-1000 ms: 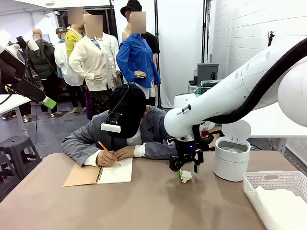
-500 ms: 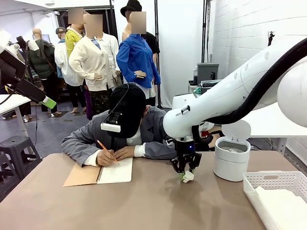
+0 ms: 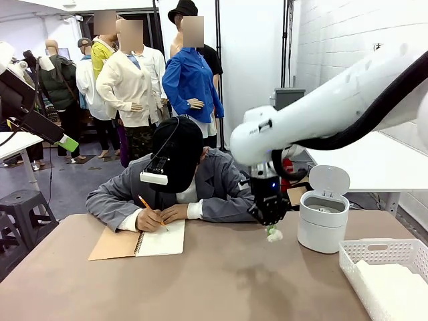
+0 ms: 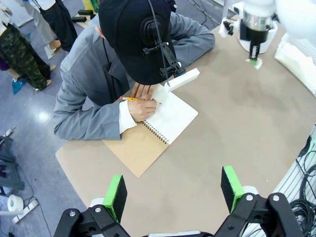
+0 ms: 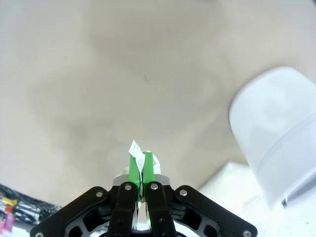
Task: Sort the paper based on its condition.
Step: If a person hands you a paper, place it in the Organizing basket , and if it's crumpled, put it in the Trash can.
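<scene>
Your right claw hangs above the table, its jaws pinched together on a small crumpled wad of paper that dangles just under the fingertips and is off the surface. In the right wrist view the two green pads press nearly flat against each other with white scraps of that wad poking out around them.

Just to the claw's right stands the white bin with its round lid tipped up; the gap between them is narrow. Farther right and nearer your side, the white basket sits at the table's corner with flat white sheets lying inside. Left of the claw the tabletop is bare up to the open spiral notebook, where a person's hand holds a pencil on the page. The person's sleeve lies along the far edge directly behind the claw.

Your left claw hovers high over the near-left part of the table with its fingers spread wide apart and nothing between them.
</scene>
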You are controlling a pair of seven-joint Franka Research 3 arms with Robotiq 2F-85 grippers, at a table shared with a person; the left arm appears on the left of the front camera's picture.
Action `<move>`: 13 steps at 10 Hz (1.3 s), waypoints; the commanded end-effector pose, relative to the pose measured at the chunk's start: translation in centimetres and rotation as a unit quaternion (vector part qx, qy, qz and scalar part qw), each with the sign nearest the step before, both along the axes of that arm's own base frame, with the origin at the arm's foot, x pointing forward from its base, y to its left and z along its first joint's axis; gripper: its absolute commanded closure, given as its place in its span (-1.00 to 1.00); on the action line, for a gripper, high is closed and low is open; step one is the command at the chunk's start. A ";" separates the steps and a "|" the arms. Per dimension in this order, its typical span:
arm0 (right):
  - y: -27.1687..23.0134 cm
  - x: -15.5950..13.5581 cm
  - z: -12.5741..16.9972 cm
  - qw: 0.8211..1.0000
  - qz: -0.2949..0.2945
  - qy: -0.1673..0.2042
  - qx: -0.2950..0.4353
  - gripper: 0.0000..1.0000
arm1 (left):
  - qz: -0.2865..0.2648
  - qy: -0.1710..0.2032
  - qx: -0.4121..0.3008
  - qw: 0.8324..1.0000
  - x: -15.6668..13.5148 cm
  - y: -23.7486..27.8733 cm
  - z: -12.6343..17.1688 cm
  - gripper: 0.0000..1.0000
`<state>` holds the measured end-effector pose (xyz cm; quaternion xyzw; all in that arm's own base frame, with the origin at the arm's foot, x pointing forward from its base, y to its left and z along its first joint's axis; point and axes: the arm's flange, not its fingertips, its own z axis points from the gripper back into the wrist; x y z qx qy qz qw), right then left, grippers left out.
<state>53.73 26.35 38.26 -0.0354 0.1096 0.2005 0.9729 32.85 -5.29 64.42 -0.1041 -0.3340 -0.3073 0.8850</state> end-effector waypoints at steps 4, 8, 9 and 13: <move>-2.0 -1.3 8.8 0.999 0.008 -0.020 0.024 1.00 | -0.001 -0.001 0.001 1.000 0.0 0.1 0.0 -1.00; -4.7 -2.0 16.0 0.995 0.020 -0.086 0.046 1.00 | -0.001 -0.001 0.001 1.000 0.0 0.1 0.0 -1.00; -5.4 -2.0 17.2 0.993 0.012 -0.112 0.042 1.00 | -0.001 -0.001 0.001 1.000 0.0 0.1 0.0 -1.00; -7.9 -0.8 17.9 0.982 -0.011 -0.185 0.022 1.00 | -0.001 -0.001 0.001 1.000 0.0 0.1 0.0 -1.00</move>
